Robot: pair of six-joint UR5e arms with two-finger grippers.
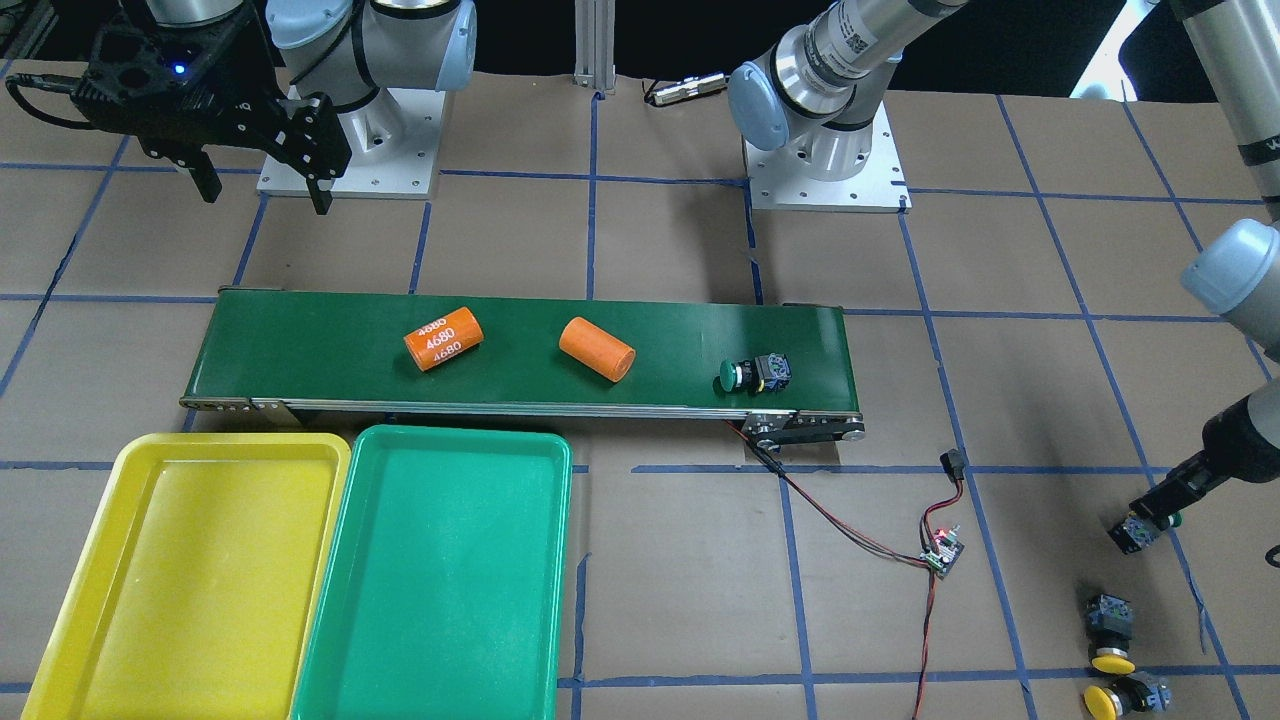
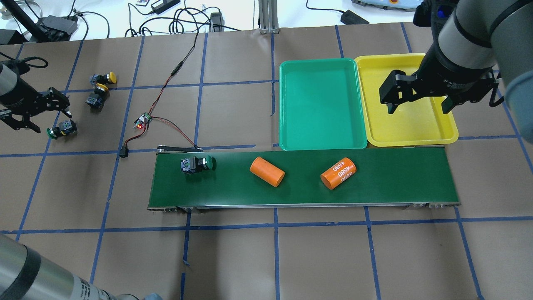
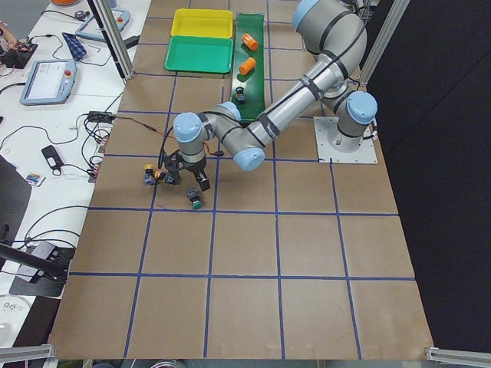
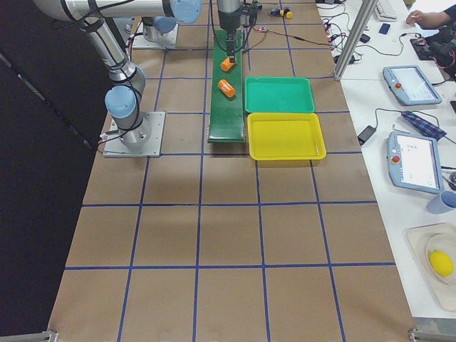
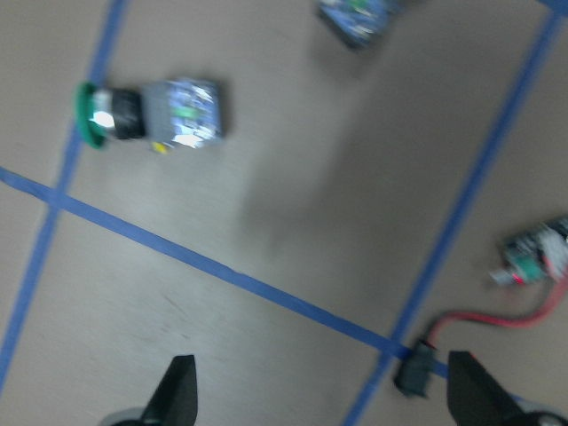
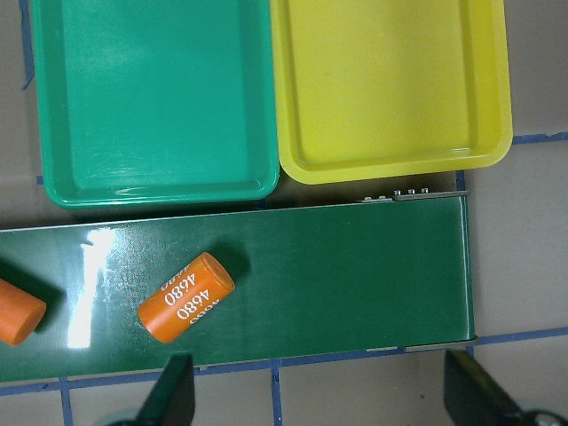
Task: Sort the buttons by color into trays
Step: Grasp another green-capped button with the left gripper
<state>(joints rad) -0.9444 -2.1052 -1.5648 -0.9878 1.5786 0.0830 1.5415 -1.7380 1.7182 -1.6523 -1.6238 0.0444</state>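
Sitting side by side, the yellow tray (image 1: pixel 230 441) and green tray (image 1: pixel 460 433) show bare floors, while left gripper (image 5: pixel 324 398) and right gripper (image 2: pixel 419 109) gape wide, gripping nothing.

Yellow tray (image 1: pixel 190 580), green tray (image 1: pixel 440 580), green-capped buttons (image 1: pixel 755 374) (image 2: pixel 61 128), yellow-capped buttons (image 1: pixel 1110 635) (image 1: pixel 1125 695), orange cylinders (image 1: pixel 444 339) (image 1: pixel 597 350)

Robotics lab: blue-taped grid desk (image 2: pixel 250 258), arm bases (image 1: pixel 825 165) bolted down, teach pendants (image 4: pixel 413 162) and loose cables (image 2: pixel 183 18) alongside, small conveyor (image 2: pixel 387 183).
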